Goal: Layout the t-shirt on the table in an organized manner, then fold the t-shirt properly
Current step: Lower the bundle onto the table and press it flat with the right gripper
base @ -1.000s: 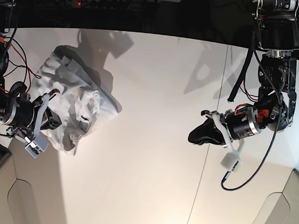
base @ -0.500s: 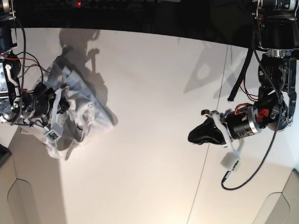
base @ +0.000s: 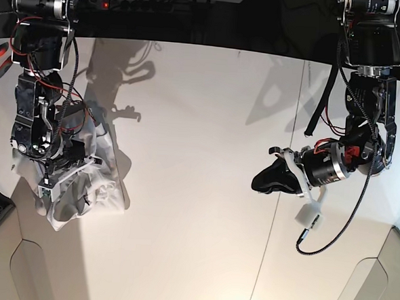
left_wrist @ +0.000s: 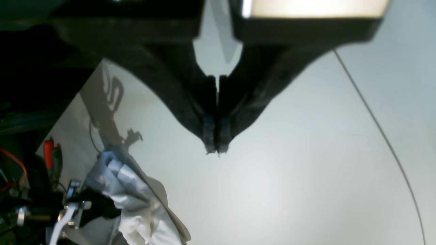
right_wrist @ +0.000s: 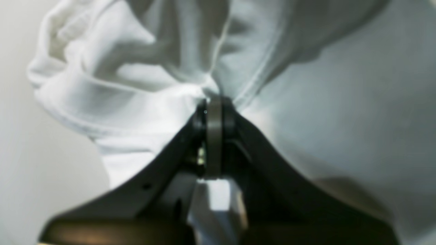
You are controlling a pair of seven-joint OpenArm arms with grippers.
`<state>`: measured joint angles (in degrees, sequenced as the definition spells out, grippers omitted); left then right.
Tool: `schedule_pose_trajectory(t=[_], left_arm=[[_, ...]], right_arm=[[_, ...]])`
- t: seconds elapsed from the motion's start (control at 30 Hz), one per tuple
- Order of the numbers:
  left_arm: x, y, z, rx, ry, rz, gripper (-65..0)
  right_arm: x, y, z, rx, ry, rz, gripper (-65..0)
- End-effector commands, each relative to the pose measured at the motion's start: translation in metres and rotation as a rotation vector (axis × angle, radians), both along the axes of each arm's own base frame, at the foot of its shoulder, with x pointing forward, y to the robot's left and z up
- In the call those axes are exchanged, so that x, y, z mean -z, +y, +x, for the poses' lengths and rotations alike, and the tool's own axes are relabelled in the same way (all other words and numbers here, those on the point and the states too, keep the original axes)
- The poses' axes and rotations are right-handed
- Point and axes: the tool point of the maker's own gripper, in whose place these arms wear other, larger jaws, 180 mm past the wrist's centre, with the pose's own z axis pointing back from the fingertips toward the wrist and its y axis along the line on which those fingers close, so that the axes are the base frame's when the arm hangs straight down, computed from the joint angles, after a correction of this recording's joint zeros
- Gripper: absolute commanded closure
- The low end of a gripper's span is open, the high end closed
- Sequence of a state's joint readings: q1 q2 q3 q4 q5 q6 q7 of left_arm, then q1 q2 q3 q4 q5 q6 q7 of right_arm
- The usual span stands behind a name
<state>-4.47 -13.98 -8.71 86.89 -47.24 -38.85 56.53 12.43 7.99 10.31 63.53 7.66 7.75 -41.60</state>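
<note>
Pinching bunched t-shirt point(right_wrist: 136, 102), right gripper point(right_wrist: 214, 102) clamped tight; left gripper point(left_wrist: 214, 149) closed, empty.

No legible text on the white worktop — none in any of the three views.

The t-shirt point(base: 82, 187) is plain and unprinted, the table point(base: 206, 157) carries only a thin dark seam, and both arms show no readable label — small fittings are too blurred.

plain white t-shirt point(base: 89, 184), white table point(base: 197, 191) — apparently unpatterned
</note>
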Motion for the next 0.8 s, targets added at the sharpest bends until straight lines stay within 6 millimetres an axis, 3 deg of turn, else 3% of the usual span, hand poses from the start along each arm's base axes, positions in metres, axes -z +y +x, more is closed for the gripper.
schedule_pose_trajectory(t=[0.0,0.17,0.37,0.53,0.63,0.77], left_arm=[[-0.018,-0.001,0.009,0.005,-0.062,-0.023,0.0],[-0.018,-0.001,0.009,0.004,-0.062,-0.024,0.0],[-0.018,-0.001,0.009,0.004,-0.062,-0.024,0.0],[-0.018,-0.001,0.009,0.004,-0.062,-0.024,0.0],[-0.018,-0.001,0.009,0.004,-0.062,-0.024,0.0],[-0.019,-0.001,0.009,0.004,-0.064,-0.031,0.0]], right_arm=[[0.009,0.003,-0.022,-0.003,0.099,0.004,0.0],[-0.034,0.011,-0.006,-0.03,0.004,-0.009,0.0],[-0.118,0.014,0.027,-0.071,-0.236,-0.061,0.0],[-0.174,0.043,0.045,-0.279,-0.462,-0.048,0.0],[-0.178,0.062,0.05,-0.402,-0.518,0.03,0.0],[-0.151,0.05,0.06,-0.431,-0.443,0.067,0.0]])
